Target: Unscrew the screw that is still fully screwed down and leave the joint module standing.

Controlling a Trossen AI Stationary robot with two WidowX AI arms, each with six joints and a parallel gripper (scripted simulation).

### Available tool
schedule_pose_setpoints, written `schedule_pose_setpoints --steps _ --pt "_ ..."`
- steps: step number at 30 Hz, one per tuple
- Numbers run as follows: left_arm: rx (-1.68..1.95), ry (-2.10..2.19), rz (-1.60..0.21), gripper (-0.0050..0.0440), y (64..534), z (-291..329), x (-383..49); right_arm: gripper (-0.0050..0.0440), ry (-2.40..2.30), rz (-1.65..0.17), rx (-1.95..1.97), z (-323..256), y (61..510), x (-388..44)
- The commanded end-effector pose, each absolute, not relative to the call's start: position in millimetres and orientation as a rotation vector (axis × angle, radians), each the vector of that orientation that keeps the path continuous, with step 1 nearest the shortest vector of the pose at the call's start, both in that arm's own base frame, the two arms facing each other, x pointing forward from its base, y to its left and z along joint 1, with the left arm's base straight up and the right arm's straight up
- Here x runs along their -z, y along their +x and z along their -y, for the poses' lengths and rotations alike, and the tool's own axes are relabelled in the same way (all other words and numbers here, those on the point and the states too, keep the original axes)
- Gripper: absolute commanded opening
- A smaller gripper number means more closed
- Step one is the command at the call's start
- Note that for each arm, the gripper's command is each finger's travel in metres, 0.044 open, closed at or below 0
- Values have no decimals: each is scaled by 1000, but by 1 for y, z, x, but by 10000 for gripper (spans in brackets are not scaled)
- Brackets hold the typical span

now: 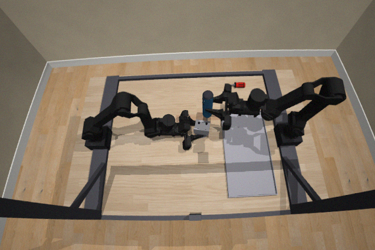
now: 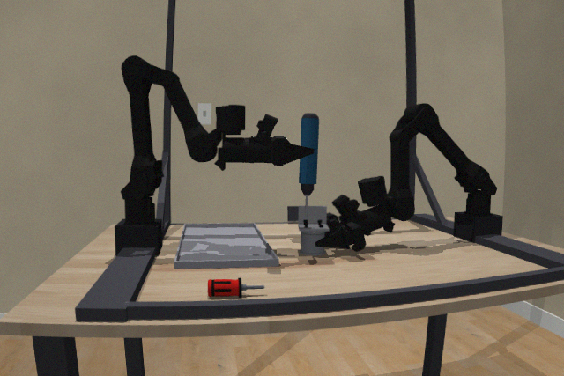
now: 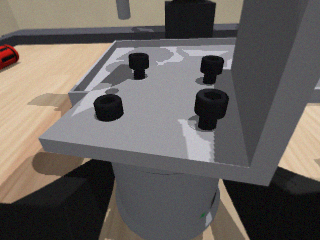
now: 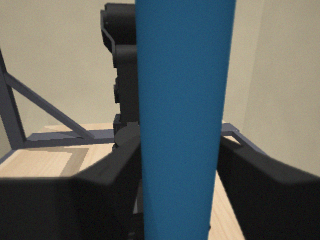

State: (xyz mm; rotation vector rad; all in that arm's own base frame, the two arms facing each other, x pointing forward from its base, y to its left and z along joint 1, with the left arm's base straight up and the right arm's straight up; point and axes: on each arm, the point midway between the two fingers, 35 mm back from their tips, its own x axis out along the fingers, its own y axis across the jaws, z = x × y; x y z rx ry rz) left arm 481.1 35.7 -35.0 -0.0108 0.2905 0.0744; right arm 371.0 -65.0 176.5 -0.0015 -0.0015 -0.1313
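Observation:
The joint module (image 2: 311, 240) (image 3: 167, 200) stands upright with the grey bracket (image 2: 318, 214) (image 3: 160, 107) on top. In the left wrist view, the near-left screw (image 3: 108, 108) sits down on the plate; the near-right (image 3: 211, 104), far-left (image 3: 139, 62) and far-right (image 3: 212, 65) screws stand raised with shanks showing. My left gripper (image 1: 198, 129) is shut on the joint module below the bracket. My right gripper (image 1: 211, 105) (image 4: 177, 143) is shut on the electric screwdriver (image 1: 207, 106) (image 2: 308, 165) (image 4: 185, 100), upright, bit down. Its bit (image 3: 123, 9) hangs above plate level, clear of the screws. The slider's setting cannot be made out.
A grey tray (image 1: 251, 195) (image 2: 227, 264) lies beside the module, under the right arm. A red screwdriver (image 1: 239, 84) (image 2: 223, 287) (image 3: 6, 56) lies on the table near the frame bar. The bracket's upright wall (image 3: 275, 85) rises beside the two right-hand screws in the left wrist view.

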Motion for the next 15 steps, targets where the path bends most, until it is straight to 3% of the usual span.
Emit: schedule_pose_setpoints --steps 1,15 --pt "-74 -9 -250 240 488 -36 20 163 -11 76 126 66 394 -201" --pt "-74 -9 -250 240 488 -36 20 163 -13 87 125 69 409 -205"
